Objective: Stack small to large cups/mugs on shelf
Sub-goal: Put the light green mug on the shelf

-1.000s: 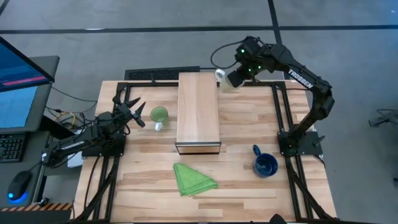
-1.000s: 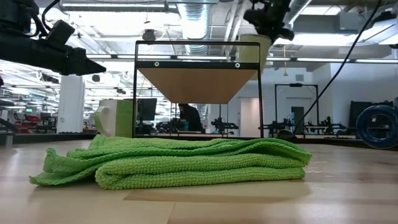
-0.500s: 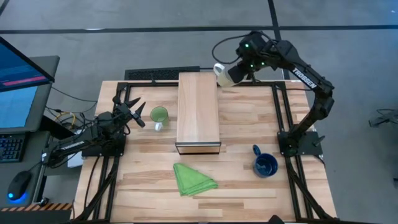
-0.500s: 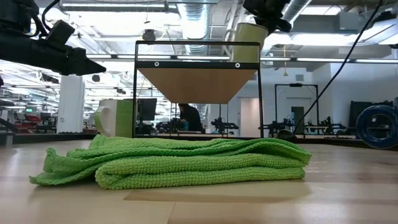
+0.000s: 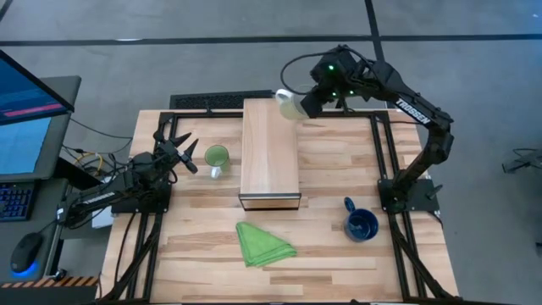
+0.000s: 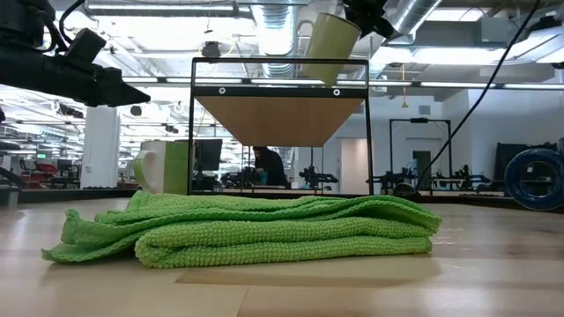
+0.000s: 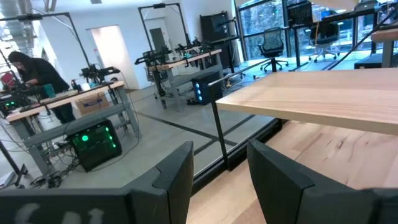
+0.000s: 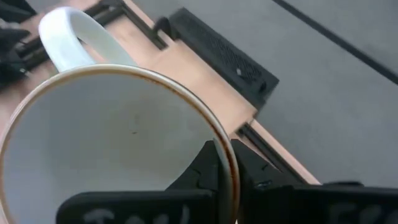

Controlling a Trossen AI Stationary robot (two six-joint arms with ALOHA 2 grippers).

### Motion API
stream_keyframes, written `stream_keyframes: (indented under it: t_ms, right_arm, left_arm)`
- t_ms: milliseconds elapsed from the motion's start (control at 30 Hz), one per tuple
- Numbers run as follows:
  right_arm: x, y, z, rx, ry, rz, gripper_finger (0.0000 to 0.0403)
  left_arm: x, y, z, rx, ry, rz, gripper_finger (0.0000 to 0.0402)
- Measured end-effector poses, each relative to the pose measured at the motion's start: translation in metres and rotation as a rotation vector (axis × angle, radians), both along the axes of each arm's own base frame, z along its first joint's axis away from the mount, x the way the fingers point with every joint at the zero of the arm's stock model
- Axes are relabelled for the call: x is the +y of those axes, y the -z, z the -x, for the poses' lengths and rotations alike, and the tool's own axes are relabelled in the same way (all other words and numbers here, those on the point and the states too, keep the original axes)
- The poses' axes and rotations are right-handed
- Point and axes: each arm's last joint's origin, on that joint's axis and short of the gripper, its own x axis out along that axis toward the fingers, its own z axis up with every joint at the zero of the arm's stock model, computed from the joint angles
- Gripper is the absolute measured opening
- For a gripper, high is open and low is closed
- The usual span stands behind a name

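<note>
My right gripper (image 5: 303, 103) is shut on the small white mug (image 5: 289, 104), high above the far right corner of the light-wood shelf (image 5: 270, 157). In the low view the mug (image 6: 330, 36) is tilted above the shelf's dark front frame (image 6: 280, 90). The light green mug (image 5: 217, 156) stands on its base on the table left of the shelf. The dark blue mug (image 5: 362, 225) stands at the near right. My left gripper (image 5: 183, 153) is open and empty, just left of the green mug. My right gripper pinches the white mug's wall at the rim (image 8: 227, 163), one finger inside the mug and one outside, on the side opposite the handle (image 8: 67, 41). The mug is lifted clear of shelf and table and is tilted.
A folded green cloth (image 5: 263, 243) lies on the table in front of the shelf's near end. Black frame rails (image 5: 383, 152) run along the table's sides. A monitor (image 5: 30, 93) and keyboard stand off the table's left edge.
My right gripper has carried the white mug up and toward the table's left edge, from beside the shelf's far right corner to over it. The mug has tipped further over.
</note>
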Motion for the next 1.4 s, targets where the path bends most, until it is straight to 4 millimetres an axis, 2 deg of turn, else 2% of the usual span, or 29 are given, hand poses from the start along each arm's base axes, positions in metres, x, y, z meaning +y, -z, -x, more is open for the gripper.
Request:
stream_keyframes:
  t_ms: [233,367,467,767,900,1000,1400]
  right_arm:
    - [-0.003,0.010,-0.021,0.006,-0.058,0.029,0.0031]
    - [-0.014,0.019,-0.036,0.041,-0.077,0.026,0.0031]
    - [-0.020,0.016,-0.049,0.025,-0.100,0.036,0.0031]
    - [-0.038,0.028,-0.083,0.108,-0.170,0.020,0.0031]
    - [-0.045,0.045,-0.086,0.183,-0.189,-0.020,0.0031]
    - [-0.051,0.051,-0.086,0.202,-0.174,-0.030,0.0031]
    - [-0.051,0.055,-0.081,0.235,-0.180,-0.090,0.0031]
  left_arm:
    - [0.000,0.000,0.000,0.000,0.000,0.000,0.0144]
    - [0.000,0.001,0.000,0.005,0.000,0.002,0.0144]
    - [0.000,0.001,0.000,0.009,-0.001,0.005,0.0144]
    - [0.000,0.001,0.000,0.012,0.000,0.005,0.0144]
    - [0.000,0.001,0.000,0.013,0.000,0.005,0.0144]
    - [0.000,0.001,0.000,0.014,-0.005,0.005,0.0144]
    - [0.000,0.001,0.000,0.014,-0.006,0.005,0.0144]
